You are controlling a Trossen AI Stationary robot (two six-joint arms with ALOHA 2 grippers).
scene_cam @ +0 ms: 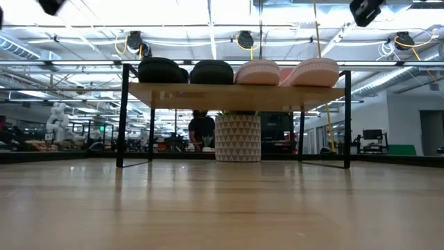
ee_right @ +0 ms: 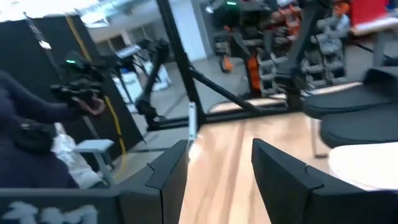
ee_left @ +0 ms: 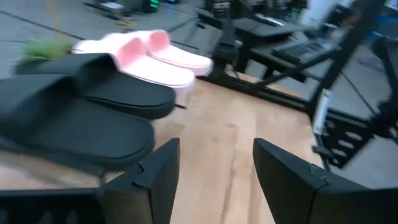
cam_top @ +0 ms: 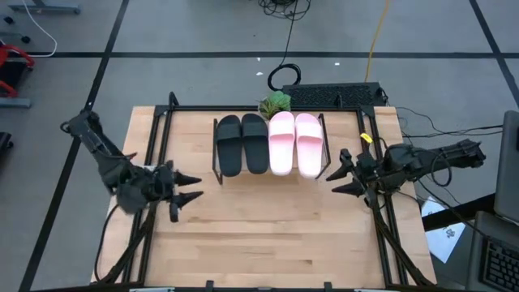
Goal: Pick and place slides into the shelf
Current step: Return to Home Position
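Note:
All the slides sit side by side on the shelf's plank top (scene_cam: 236, 96), soles down: the black pair (cam_top: 241, 143) on the left, the pink pair (cam_top: 294, 143) on the right. In the low view the black slides (scene_cam: 186, 71) and pink slides (scene_cam: 288, 72) show above the plank. My left gripper (cam_top: 195, 187) hovers open over the table, left of and nearer than the shelf. My right gripper (cam_top: 338, 178) hovers open just right of the pink pair. In the left wrist view the black slides (ee_left: 81, 118) and pink slides (ee_left: 146, 56) lie ahead of the open fingers (ee_left: 214, 168).
A small green plant (cam_top: 276, 103) in a patterned pot (scene_cam: 238, 137) stands behind the shelf. A black metal frame (cam_top: 381, 219) runs along the table's edges. A keyboard (cam_top: 332, 96) lies beyond the right edge. Bare wooden tabletop (cam_top: 268, 235) stretches in front of the shelf.

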